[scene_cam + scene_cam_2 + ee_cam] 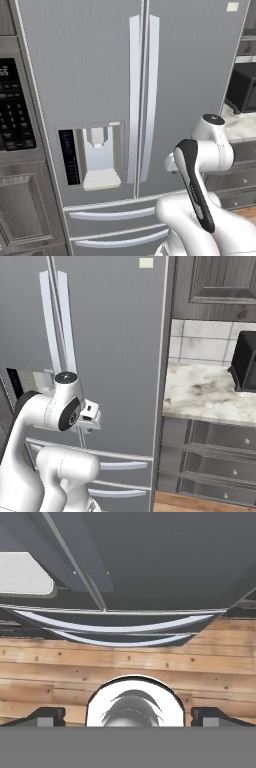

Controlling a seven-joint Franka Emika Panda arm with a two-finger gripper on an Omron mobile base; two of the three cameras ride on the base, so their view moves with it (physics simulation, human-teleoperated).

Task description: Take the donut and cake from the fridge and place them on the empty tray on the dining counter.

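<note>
The grey fridge [95,75] stands right in front of me, both French doors shut, with long vertical handles [142,95] at the centre seam and a water dispenser [97,155] in the left door. In the right base view the fridge [115,346] takes up the left half. In the hand view its bottom drawers [115,629] lie above the wooden floor. My gripper [131,716] points down at that floor, open and holding nothing, its fingertips [47,714] wide apart. The hand [171,162] hangs folded low before the right door. Donut and cake are hidden; tray and dining counter are out of view.
A black-panelled built-in microwave [15,110] sits left of the fridge. To the right is a marble wall counter [210,391] bearing a black appliance [245,361], with dark grey drawers [215,456] below. Wooden floor [125,662] lies in front of the fridge.
</note>
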